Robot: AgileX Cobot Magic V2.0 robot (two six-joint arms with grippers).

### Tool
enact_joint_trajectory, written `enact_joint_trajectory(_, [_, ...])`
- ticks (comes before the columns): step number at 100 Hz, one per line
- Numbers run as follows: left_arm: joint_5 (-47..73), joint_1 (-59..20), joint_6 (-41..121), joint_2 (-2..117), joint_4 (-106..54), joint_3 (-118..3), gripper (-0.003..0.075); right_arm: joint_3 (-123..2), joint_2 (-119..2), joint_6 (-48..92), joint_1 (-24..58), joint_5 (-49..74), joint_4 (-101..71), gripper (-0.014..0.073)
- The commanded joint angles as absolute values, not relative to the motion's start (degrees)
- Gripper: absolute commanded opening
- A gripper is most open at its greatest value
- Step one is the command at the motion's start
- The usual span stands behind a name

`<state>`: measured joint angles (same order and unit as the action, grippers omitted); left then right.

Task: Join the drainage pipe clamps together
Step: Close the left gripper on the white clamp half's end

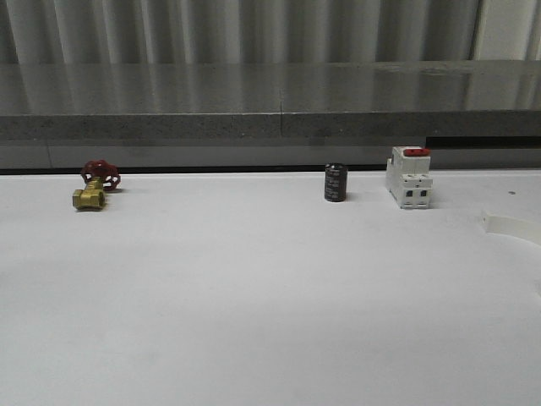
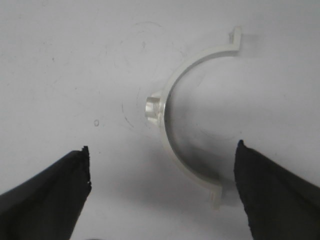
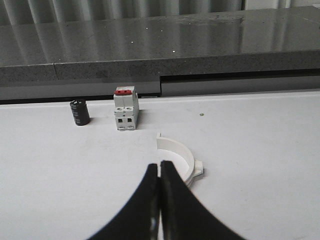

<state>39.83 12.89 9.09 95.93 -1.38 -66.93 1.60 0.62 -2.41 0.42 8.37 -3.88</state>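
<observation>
My left tool point(image 2: 162, 165) is spread wide, both dark fingers point(image 2: 47, 192) apart and holding nothing, hanging over the white tabletop point(image 2: 60, 65). Between those fingers lies one clamp half point(image 2: 172, 145), a white semicircular half-ring flat on the tabletop, its small outer ear point(image 2: 152, 107) on the outside of the curve and a flat flange at each end; one flange end sits just beside the finger on that side, not clearly touching. My right tool point(image 3: 160, 172) is closed tight, its two dark fingers point(image 3: 145, 200) pressed together with nothing between them. Just beyond its tips lies the second clamp half point(image 3: 177, 157), a white arc on the tabletop with a small ear on its outer side; the fingertips cover part of it and I cannot tell whether they touch it. In the front view a bit of white curved plastic point(image 1: 507, 227) pokes in at the right edge, probably that same half. Along the back of the tabletop stand a white breaker with red top point(image 1: 409, 178), a black cylinder point(image 1: 336, 183) near it, and a brass valve with red handwheel point(image 1: 95, 186) well apart on the left side.
</observation>
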Motion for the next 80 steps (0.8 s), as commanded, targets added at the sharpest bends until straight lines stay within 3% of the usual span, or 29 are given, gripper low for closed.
enact_joint_trajectory(1, [34.59, 13.07, 9.53, 95.97, -2.88, -68.64, 0.0574, 0.64, 1.46, -2.26, 0.41, 3.77, -3.64, -0.0069])
enact_joint_trajectory(80, [23.57, 13.21, 11.33, 108.68, -3.70, -68.73, 0.0574, 0.64, 1.46, -2.26, 0.41, 3.77, -3.64, -0.0069])
